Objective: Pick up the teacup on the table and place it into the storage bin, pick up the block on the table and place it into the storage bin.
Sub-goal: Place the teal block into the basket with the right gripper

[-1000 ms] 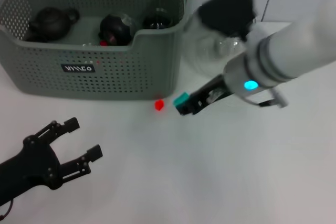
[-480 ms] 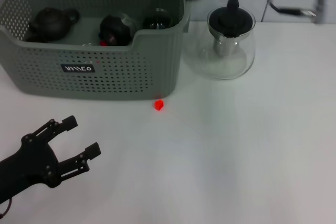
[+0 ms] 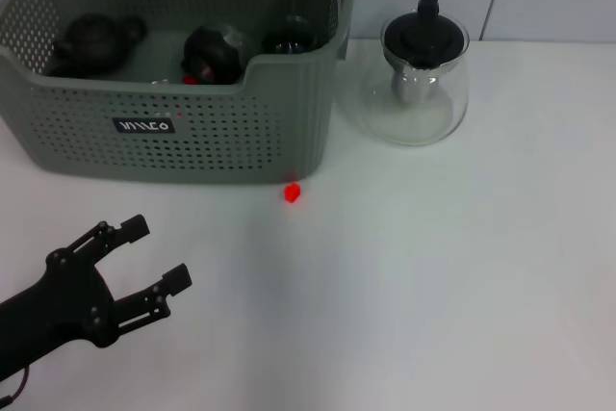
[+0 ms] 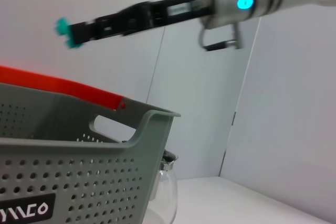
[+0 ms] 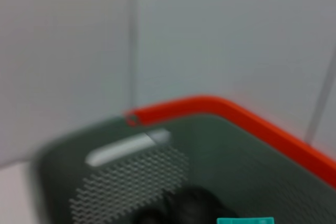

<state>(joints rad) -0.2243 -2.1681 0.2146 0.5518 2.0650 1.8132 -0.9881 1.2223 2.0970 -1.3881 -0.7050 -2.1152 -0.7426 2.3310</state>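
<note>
Teal block (image 4: 64,25), pinched in the right gripper (image 4: 71,28), has swung above the storage bin (image 3: 289,84); release next. Left gripper (image 3: 154,257) waits open before the bin.

Teal block (image 5: 245,220) above storage bin (image 5: 131,169)

We see a clear glass teapot (image 3: 417,84) with a black lid (image 3: 424,34) standing upright on the white table (image 3: 433,276), toward its far right. A tiny red object (image 3: 292,193) lies on the table, left of the teapot and nearer us
</note>
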